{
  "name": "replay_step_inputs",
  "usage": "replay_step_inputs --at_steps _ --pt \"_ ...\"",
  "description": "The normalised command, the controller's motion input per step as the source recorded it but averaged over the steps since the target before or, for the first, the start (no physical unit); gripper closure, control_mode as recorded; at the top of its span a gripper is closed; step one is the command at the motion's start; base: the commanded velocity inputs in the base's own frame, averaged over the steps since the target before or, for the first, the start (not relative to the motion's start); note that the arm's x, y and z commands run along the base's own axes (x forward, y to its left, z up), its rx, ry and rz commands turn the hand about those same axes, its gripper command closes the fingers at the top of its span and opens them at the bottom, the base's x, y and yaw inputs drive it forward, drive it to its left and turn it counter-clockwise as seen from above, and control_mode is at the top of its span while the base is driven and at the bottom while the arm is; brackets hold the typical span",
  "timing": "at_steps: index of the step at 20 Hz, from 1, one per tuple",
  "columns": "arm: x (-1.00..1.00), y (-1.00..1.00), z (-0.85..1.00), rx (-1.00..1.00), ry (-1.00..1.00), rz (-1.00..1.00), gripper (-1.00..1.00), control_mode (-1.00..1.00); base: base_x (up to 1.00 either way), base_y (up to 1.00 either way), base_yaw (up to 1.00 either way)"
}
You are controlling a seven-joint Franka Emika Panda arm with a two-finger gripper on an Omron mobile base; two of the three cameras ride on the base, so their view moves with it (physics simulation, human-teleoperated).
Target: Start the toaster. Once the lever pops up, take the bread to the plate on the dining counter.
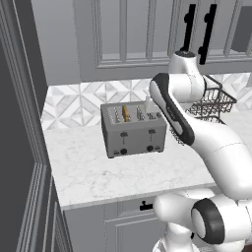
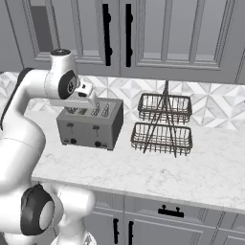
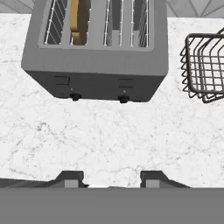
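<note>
The grey four-slot toaster (image 1: 132, 132) stands on the white marble worktop (image 1: 98, 172) against the tiled wall. The tan bread (image 1: 126, 113) stands upright in its second slot from the left, top edge showing. Two black levers (image 1: 124, 134) and two knobs (image 1: 123, 151) are on its front. My gripper (image 1: 148, 109) hovers high in front of the toaster, apart from it. In the hand view I look down on the toaster (image 3: 94, 65) and bread (image 3: 78, 24); the gripper (image 3: 111, 181) is open, with nothing between its fingertips (image 3: 70, 179). The plate and dining counter are out of view.
A two-tier dark wire basket rack (image 2: 162, 125) stands on the worktop right of the toaster (image 2: 91, 125), also at the right edge of the hand view as the rack (image 3: 204, 65). Grey wall cabinets (image 2: 143, 33) hang above. A tall grey panel (image 1: 19, 123) bounds the worktop's left end.
</note>
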Motion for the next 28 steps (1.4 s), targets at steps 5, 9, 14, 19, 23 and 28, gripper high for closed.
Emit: replay_step_inputs --at_steps 5,9,14,19,23,28 --pt "-0.16 -0.01 -0.10 0.00 0.00 0.00 -1.00 -1.00 0.00 0.00 0.00" --pt "-0.80 0.08 -0.45 0.00 -0.26 0.05 -1.00 -1.00 0.00 0.00 0.00" --pt "-0.24 0.66 -0.43 0.00 -0.28 0.00 -1.00 -1.00 0.00 0.00 0.00" --pt "0.49 0.73 -0.26 0.01 -0.07 0.00 -1.00 -1.00 0.00 0.00 0.00" --pt "0.70 0.44 -0.01 0.01 0.00 -0.01 -1.00 -1.00 0.00 0.00 0.00" --pt "0.79 0.08 0.00 0.00 0.01 0.00 -1.00 -1.00 0.00 0.00 0.00"
